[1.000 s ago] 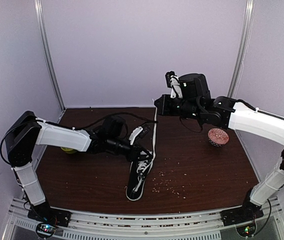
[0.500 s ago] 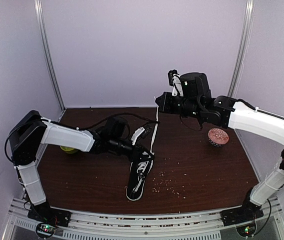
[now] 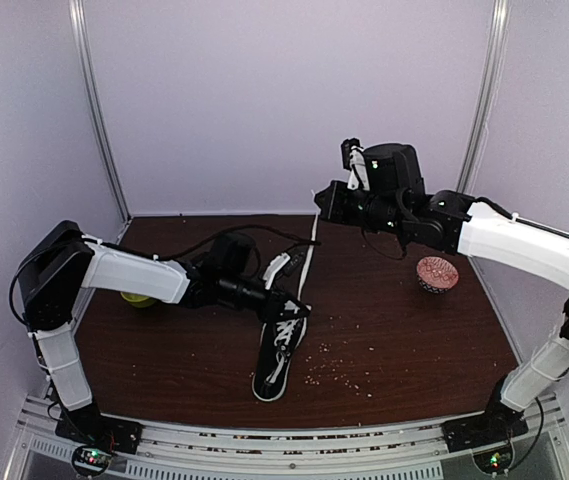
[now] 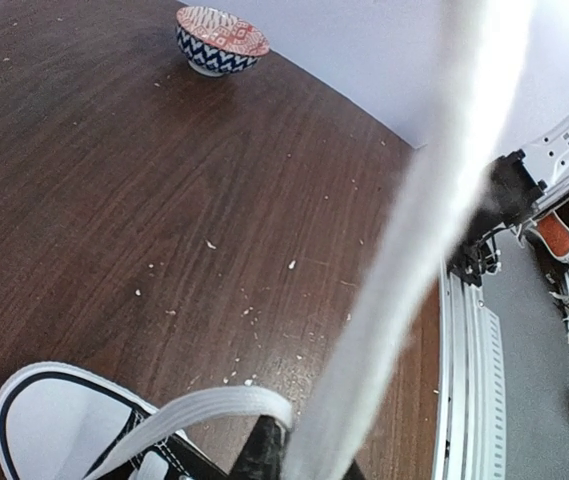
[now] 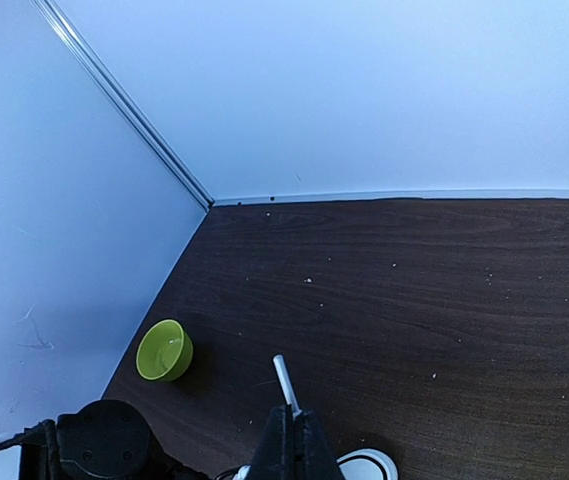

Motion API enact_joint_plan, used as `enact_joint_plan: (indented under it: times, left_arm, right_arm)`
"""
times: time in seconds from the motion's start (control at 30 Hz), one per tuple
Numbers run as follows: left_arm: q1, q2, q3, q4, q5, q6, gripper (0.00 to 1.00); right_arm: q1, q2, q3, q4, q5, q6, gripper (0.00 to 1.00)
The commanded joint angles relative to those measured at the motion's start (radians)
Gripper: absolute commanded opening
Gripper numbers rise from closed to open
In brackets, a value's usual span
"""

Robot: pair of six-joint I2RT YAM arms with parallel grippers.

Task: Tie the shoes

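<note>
Shoe [image 3: 276,362]: lying on tabletop [image 3: 404,310];
Right gripper [image 3: 318,198]: raised, pinching white lace [image 3: 310,260] taut;
Left gripper [image 3: 291,308]: at shoe, closed on white lace

Wht arm shells [image 3: 124,272], blk joints [image 3: 394,172]

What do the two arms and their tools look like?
Both alike: the left arm and right arm have white shell links between black joint housings, with thin black cables looping alongside. The left tool and right tool are black with narrow fingers. No markings legible.
</note>
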Motion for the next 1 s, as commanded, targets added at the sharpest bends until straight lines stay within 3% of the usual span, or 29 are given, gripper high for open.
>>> enact_joint_plan:
  times: [0.0,0.2,0.57,0.67,0.77,0.87,0.97]
  left_arm:
    - [0.007,-0.019,-0.002,0.004,-0.050,0.027,0.10]
    - [0.015,-0.089,-0.061,0.017,-0.116,0.019,0.00]
    - [0.018,-0.187,-0.164,0.023,-0.200,-0.061,0.00]
    - [0.018,-0.199,-0.184,0.024,-0.220,-0.092,0.00]
    - [0.018,-0.199,-0.200,0.027,-0.242,-0.121,0.00]
    - [0.018,-0.197,-0.213,0.037,-0.252,-0.151,0.00]
    - [0.018,-0.204,-0.234,0.055,-0.256,-0.183,0.00]
  right_arm:
    - [-0.004,-0.013,0.011,0.023,0.001,-0.003,0.00]
    - [-0.005,0.011,0.012,0.023,-0.003,-0.014,0.00]
    - [-0.005,0.180,0.040,0.029,-0.110,-0.024,0.01]
    - [-0.006,0.239,0.055,0.029,-0.146,-0.032,0.11]
    - [-0.010,0.264,0.060,0.020,-0.156,-0.045,0.32]
    - [-0.031,0.226,0.006,0.039,-0.171,-0.060,0.51]
    - [-0.061,0.140,-0.105,0.082,-0.181,-0.097,0.60]
